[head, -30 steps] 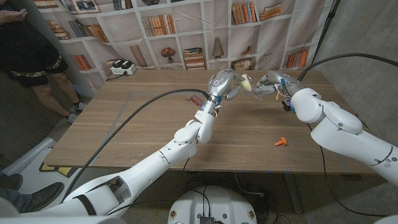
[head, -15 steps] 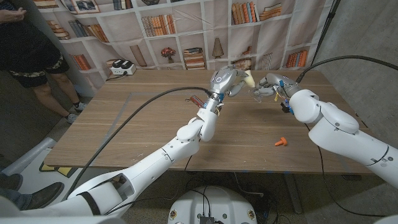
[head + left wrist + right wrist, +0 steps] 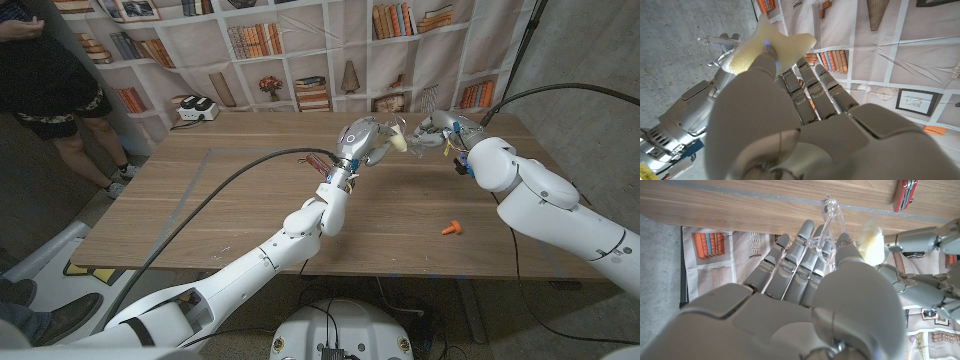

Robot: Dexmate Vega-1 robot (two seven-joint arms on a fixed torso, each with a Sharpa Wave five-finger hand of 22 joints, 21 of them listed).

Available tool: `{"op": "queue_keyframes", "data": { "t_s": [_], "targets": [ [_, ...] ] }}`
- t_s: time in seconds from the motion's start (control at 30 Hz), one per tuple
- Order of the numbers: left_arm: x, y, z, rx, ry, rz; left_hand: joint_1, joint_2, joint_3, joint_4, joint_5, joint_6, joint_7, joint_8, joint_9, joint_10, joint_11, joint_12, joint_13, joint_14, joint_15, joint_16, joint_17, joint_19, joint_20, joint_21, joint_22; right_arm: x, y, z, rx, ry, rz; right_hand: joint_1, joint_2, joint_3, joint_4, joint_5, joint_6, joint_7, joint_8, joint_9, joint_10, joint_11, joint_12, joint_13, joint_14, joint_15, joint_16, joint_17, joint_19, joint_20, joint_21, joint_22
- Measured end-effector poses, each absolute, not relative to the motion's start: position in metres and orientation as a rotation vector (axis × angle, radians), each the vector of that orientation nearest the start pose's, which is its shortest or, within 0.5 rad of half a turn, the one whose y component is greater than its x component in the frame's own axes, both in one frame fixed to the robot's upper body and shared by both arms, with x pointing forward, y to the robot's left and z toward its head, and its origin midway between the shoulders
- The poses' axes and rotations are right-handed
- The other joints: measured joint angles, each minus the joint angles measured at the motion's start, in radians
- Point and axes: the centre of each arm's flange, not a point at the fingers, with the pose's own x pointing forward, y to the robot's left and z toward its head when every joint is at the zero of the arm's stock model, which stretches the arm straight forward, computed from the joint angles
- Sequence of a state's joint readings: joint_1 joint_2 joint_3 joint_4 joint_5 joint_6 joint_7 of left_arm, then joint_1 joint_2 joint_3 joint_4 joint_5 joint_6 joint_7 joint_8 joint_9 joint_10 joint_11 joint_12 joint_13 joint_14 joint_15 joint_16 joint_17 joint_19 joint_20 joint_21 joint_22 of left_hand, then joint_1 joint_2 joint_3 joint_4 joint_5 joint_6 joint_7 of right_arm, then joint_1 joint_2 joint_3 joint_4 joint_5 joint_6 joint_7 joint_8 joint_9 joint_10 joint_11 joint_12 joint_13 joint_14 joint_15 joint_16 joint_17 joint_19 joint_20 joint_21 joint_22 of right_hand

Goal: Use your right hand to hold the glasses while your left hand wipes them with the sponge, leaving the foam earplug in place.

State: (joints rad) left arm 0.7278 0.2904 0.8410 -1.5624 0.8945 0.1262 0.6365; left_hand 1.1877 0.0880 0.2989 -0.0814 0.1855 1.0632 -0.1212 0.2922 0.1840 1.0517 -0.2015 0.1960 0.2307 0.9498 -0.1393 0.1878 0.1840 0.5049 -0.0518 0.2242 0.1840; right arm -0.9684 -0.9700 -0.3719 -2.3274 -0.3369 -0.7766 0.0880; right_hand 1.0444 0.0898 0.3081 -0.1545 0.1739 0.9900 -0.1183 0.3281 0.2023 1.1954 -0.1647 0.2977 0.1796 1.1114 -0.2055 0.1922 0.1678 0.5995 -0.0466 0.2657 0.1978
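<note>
Smooth, glossy grey-and-white plastic covers the left robot hand (image 3: 362, 138) and right robot hand (image 3: 437, 130). The sponge (image 3: 771, 44) is pale yellow foam, matt and porous. The glasses (image 3: 828, 229) are clear, shiny plastic. The desk (image 3: 230, 210) is matt brown wood with visible grain.

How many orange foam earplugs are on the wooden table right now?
1. The small orange foam earplug lies on the wooden table near its front edge, by the robot's right arm. Others could be hidden behind the arms.

Pale yellow sponge (image 3: 398, 133), clear glasses (image 3: 829, 235), seemingly orange earplug (image 3: 453, 228).
</note>
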Motion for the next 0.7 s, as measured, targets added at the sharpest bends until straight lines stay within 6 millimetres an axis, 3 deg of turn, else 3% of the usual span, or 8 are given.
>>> {"op": "queue_keyframes", "data": {
  "t_s": [0.7],
  "targets": [
    [0.537, 0.000, 0.028, 1.091, -1.322, 0.308, -0.007, -0.007, 0.000, 0.000, 0.000, 0.000, 0.000, -0.003, 0.000, 0.000, 0.000, 0.000, -0.001, -0.005, 0.005, 0.000, 0.000, 0.000, 0.000, 0.000, 0.000, 0.495, -0.250, 0.058, -1.224, -0.398, -0.133, -0.005, -0.005, 0.011, -0.003, 0.000, 0.007, 0.004, -0.005, 0.000, 0.004, 0.004, 0.003, -0.001, 0.004, -0.004, -0.004, 0.000, 0.000, 0.000, 0.000, 0.000]
  ]
}}
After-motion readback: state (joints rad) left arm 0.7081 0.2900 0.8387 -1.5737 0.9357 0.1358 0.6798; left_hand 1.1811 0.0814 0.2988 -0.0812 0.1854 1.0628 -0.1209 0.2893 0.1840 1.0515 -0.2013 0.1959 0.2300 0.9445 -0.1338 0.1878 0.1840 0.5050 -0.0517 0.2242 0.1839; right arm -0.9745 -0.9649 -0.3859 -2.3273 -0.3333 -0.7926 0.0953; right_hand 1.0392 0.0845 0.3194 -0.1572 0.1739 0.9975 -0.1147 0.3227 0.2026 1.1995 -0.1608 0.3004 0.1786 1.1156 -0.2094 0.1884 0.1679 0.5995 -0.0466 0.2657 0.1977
